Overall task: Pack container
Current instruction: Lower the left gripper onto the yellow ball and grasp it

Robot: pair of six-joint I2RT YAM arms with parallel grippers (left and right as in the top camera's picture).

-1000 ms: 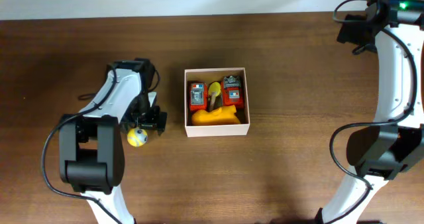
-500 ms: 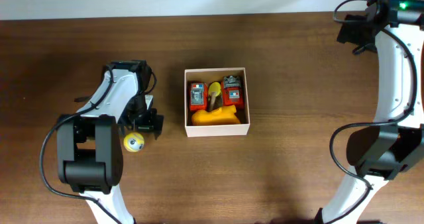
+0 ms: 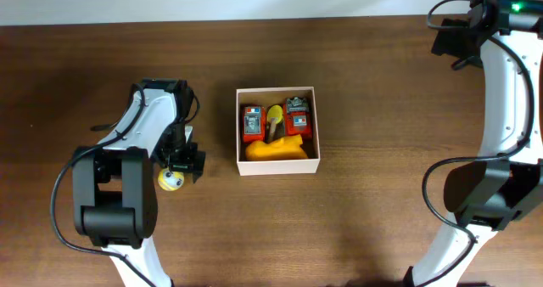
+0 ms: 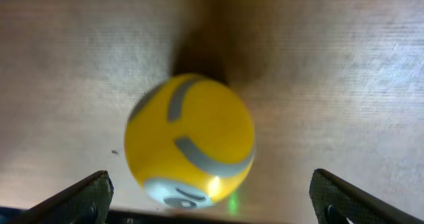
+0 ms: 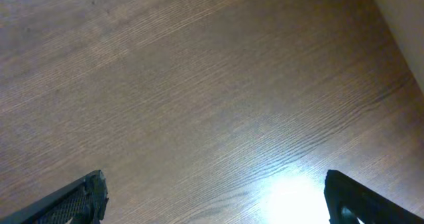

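I am watching the left end effector (image 3: 180, 163) coming down over the yellow ball (image 3: 170, 181), which is lying on the bench (image 3: 373, 109) well to the left of the container (image 3: 277, 169). Over the last second the ball has rolled a little down and to the left, away from the container. The arm has been following it and is now sitting almost directly above it.

In the left wrist view the ball is filling the middle of the picture, with grey stripes across it. The two fingertips (image 4: 86, 197) are standing far out on either side, clear of it. So the jaws are spread nearly as wide as they go, and they are gripping nothing yet.

The container is resting square in the middle of the bench. It is already carrying two red toys (image 3: 252, 123) and some yellow pieces.

The right end effector (image 5: 213, 201) is hanging fully spread and empty over bare wood at the far right corner.

I am judging that the ball is the last loose item. It looks lined up for a close, provided it is no longer rolling.
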